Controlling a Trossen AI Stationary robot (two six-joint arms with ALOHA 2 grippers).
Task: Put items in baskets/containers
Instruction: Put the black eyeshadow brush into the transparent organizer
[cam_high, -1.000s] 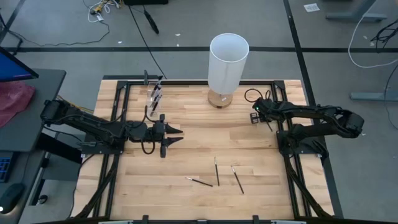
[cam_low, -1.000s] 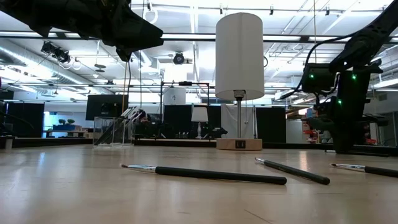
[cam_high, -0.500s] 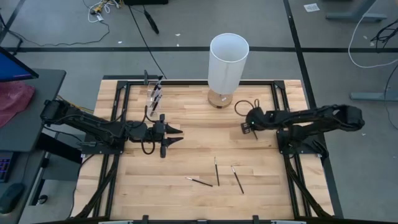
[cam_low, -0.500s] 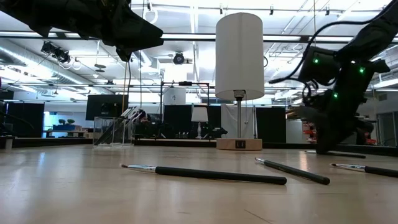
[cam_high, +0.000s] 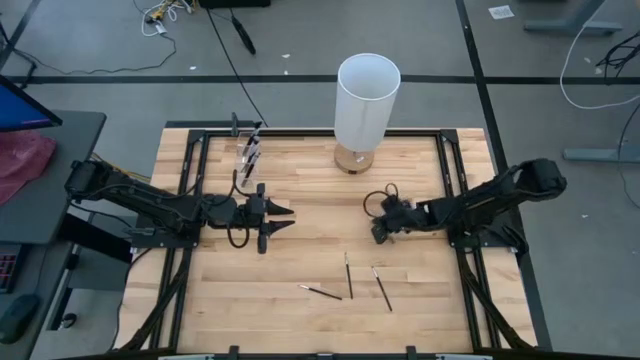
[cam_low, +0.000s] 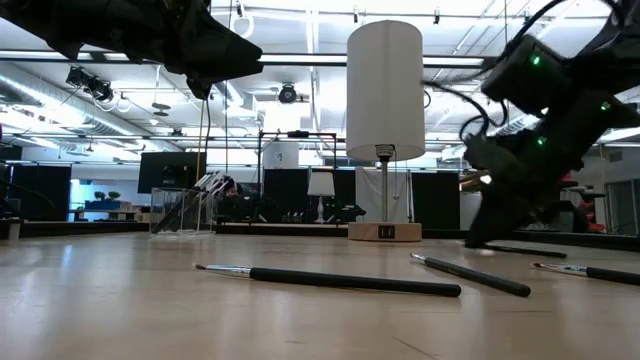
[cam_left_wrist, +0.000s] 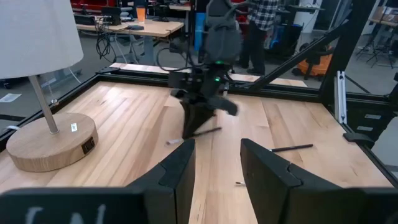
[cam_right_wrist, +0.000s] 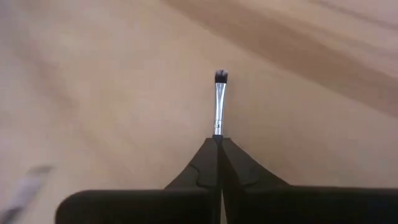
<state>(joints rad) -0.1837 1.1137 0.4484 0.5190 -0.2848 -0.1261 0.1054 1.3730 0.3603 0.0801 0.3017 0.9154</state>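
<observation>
While my right claw pinches a brush between pressed-together fingers, bristle end sticking out past the tips, I'm in the carry step: one brush picked, not yet dropped. That claw sits low over the table, mid-right, just in front of the lamp. My left claw hangs above the table's left-centre, fingers spread, holding nothing, waiting.

Cup stands at the far-left part of the table, already holding several brushes. It's well apart from my right claw, with my left arm between them.

Three brushes lie loose on the near part of the table, close together, none touching either claw.

Next move, as I judge it: lift the held brush clear of the wood, bring it to my left claw, let that claw take hold, then let go. The handover needs care. Rim is narrow and already crowded, so aim matters.
</observation>
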